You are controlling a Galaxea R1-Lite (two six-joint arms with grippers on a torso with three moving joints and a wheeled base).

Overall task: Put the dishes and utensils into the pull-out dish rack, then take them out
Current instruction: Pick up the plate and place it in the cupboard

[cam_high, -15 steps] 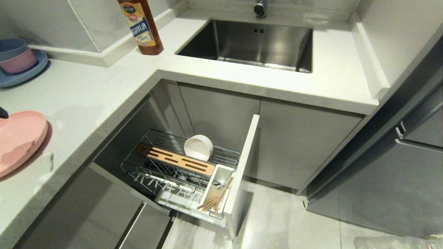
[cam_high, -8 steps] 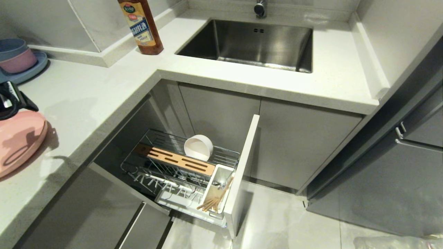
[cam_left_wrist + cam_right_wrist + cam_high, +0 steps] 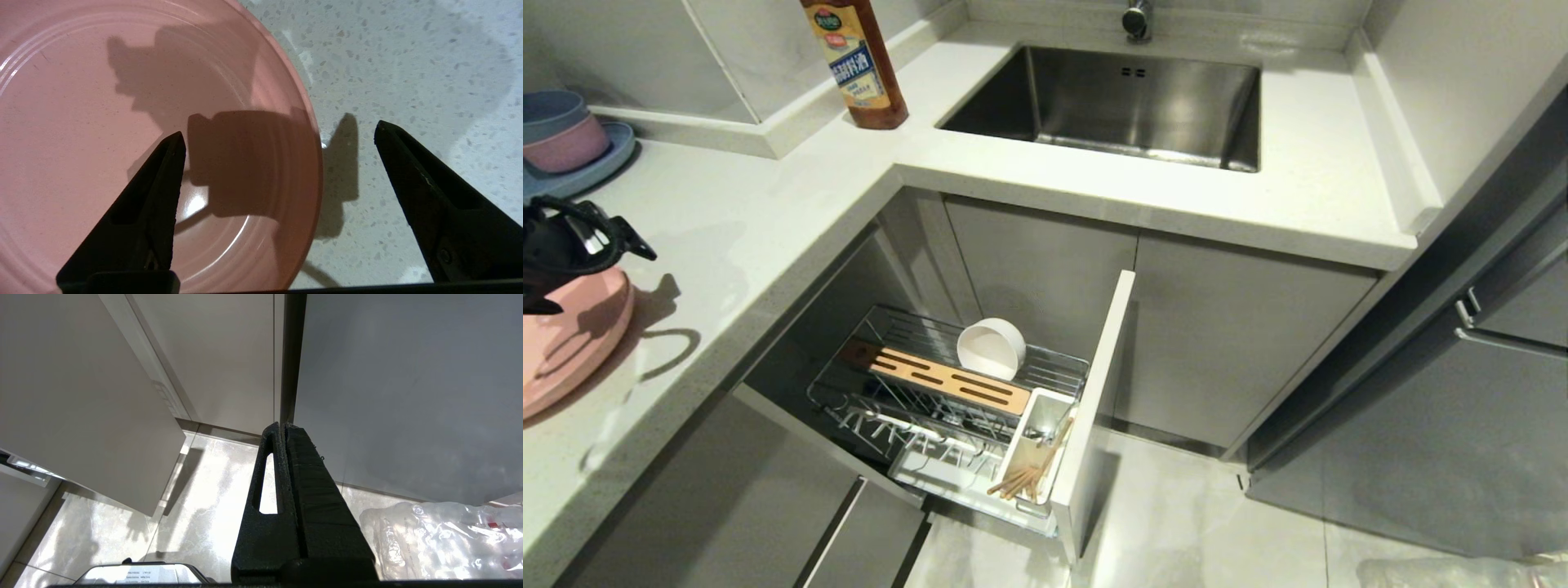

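We saw a brown sauce bottle (image 3: pixel 856 65) standing on the pale counter (image 3: pixel 768 212) beside the steel sink (image 3: pixel 1119 102), and stacked blue and pink bowls (image 3: pixel 560 131) on a blue plate (image 3: pixel 592 171) at the far left.

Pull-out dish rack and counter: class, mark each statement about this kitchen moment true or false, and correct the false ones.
1. The cream-white bowl sits in the pull-out dish rack. True.
2. The pink plate stands in the rack's wooden block. False: it lies flat on the counter.
3. The left gripper has its fingers spread open above the plate's edge. True.
4. The chopsticks lie in the sink. False: they are in the rack's white utensil cup.
5. The right gripper holds a spoon. False: it is shut on nothing, pointing at the floor.
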